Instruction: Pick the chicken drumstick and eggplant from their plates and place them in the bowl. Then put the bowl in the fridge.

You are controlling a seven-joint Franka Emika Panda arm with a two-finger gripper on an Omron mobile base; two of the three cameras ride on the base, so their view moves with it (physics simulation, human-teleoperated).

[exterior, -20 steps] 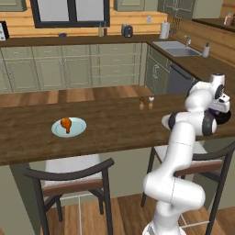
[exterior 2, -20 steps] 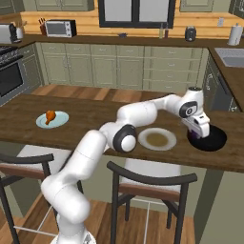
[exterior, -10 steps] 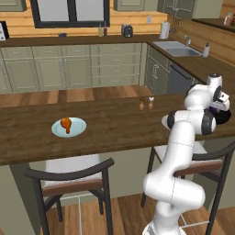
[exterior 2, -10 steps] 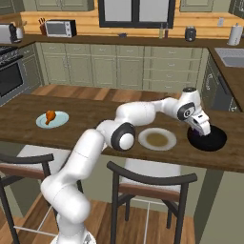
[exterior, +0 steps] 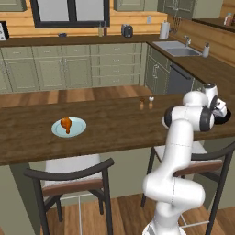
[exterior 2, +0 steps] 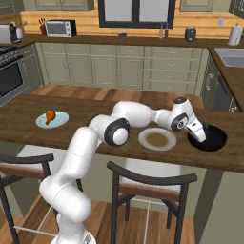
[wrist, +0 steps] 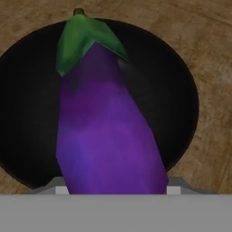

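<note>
Your gripper hangs right over the bowl. The hand camera looks straight down on the eggplant, its green cap pointing away from the hand. Whether the jaws are clamped on it or have let it go, you cannot tell (the fingers are hidden behind the purple body). Just beside the gripper on the counter sits the cream plate, its tan centre bare. Well apart from the gripper, at the counter's other end, the chicken drumstick lies on the pale blue plate.
</note>
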